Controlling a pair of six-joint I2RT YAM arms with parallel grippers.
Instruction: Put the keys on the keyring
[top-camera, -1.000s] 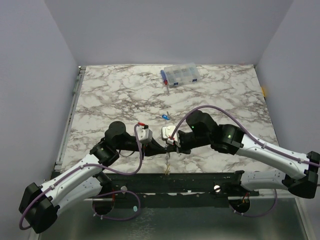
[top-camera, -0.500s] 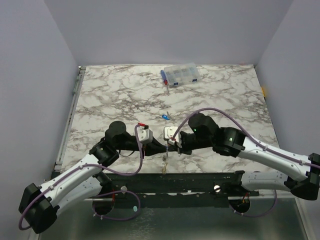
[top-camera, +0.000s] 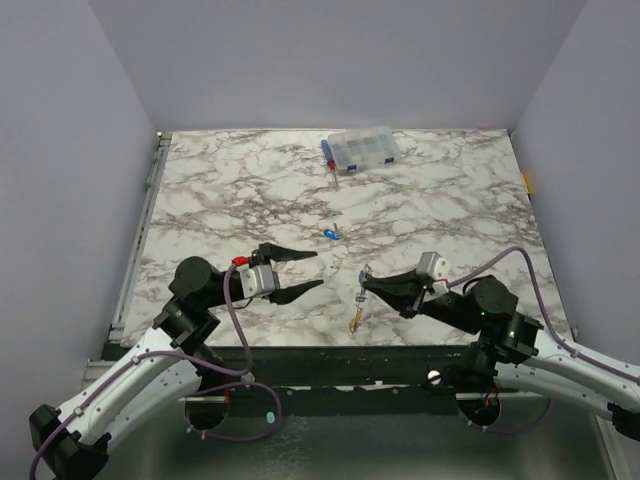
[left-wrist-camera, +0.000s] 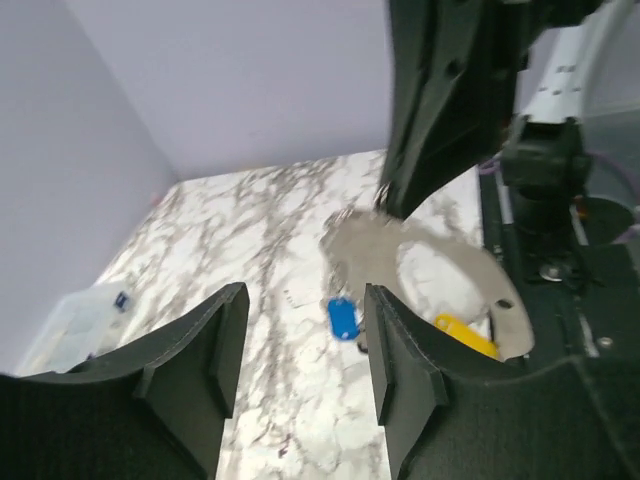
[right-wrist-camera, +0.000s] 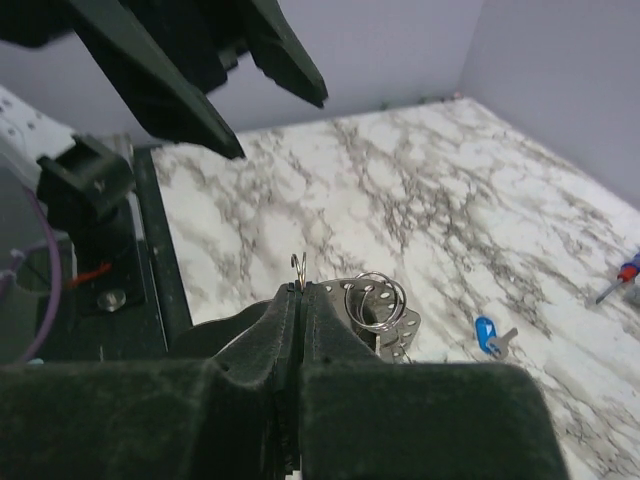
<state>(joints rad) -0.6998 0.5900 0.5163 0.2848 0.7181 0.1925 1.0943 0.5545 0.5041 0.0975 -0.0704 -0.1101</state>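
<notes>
My right gripper (top-camera: 365, 283) is shut on the keyring (right-wrist-camera: 375, 300), a silver wire ring with a perforated metal tab, held high above the marble. The ring's wire pokes out between its closed fingertips (right-wrist-camera: 298, 290). A yellow key (top-camera: 356, 320) dangles below the ring, and it also shows in the left wrist view as the yellow key (left-wrist-camera: 463, 335). A blue key (top-camera: 331, 235) lies loose on the marble farther back, seen too as the blue key (right-wrist-camera: 490, 335). My left gripper (top-camera: 292, 271) stands open and empty to the left of the ring, apart from it.
A clear compartment box (top-camera: 362, 148) with blue parts sits at the far edge of the table, a small screwdriver (top-camera: 330, 165) beside it. The black base rail (top-camera: 330, 355) runs along the near edge, just below the hanging key.
The two grippers were together at the ring. The left gripper has opened, let go and drawn back left. The right arm has pulled back to the right, keeping the keyring.
</notes>
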